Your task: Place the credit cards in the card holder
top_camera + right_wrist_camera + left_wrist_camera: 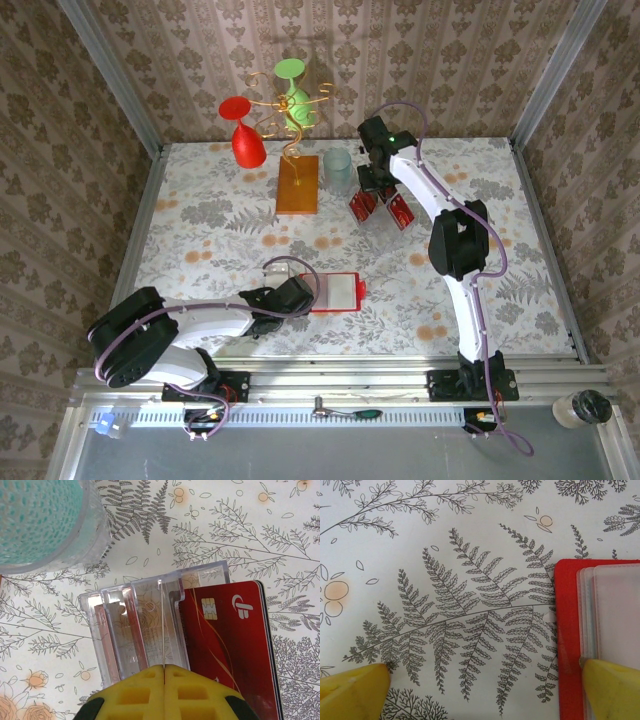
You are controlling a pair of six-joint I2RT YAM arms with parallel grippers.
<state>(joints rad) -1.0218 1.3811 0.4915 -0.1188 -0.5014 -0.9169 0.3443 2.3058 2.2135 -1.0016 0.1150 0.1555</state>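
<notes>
Lower centre, the left gripper, jaws released, straddles an edge of the flat red open card holder; upper right, the right gripper, jaws clenched, overhangs red credit cards in a clear tiered plastic stand.

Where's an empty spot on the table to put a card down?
Bare cloth left of the orange base, and right of the right arm. Crowded at the back middle: cup, clear stand, red cards.

Card holder lies before credit cards
</notes>
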